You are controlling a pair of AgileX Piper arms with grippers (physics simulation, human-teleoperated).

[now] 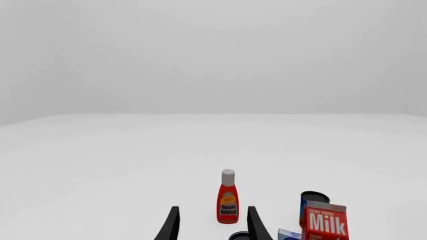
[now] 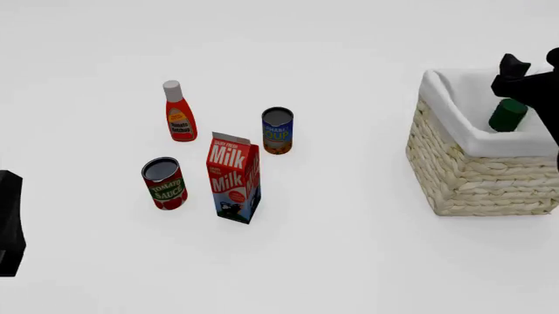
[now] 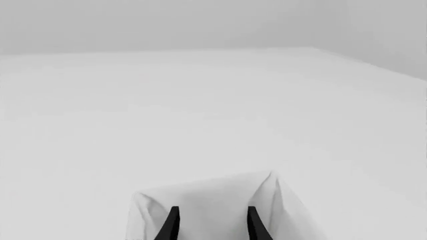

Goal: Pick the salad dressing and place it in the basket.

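The salad dressing (image 2: pixel 507 115) stands inside the basket (image 2: pixel 476 176) at the right. Only its dark green cap shows above the white cloth lining; the body is hidden. My right gripper (image 2: pixel 529 82) hovers just above the basket, over the cap. In the right wrist view the right gripper (image 3: pixel 213 209) is open and empty, with the white lining (image 3: pixel 220 210) beyond the fingers. My left gripper (image 1: pixel 213 209) is open and empty, and shows as a black shape at the left edge of the front view (image 2: pixel 9 222), far from the basket.
A red-orange ketchup bottle (image 2: pixel 179 112), a blue can (image 2: pixel 277 131), a milk carton (image 2: pixel 233 178) and a tomato sauce can (image 2: pixel 164 183) stand grouped left of centre. The ketchup bottle (image 1: pixel 227 200) and the milk carton (image 1: pixel 325 222) also show in the left wrist view.
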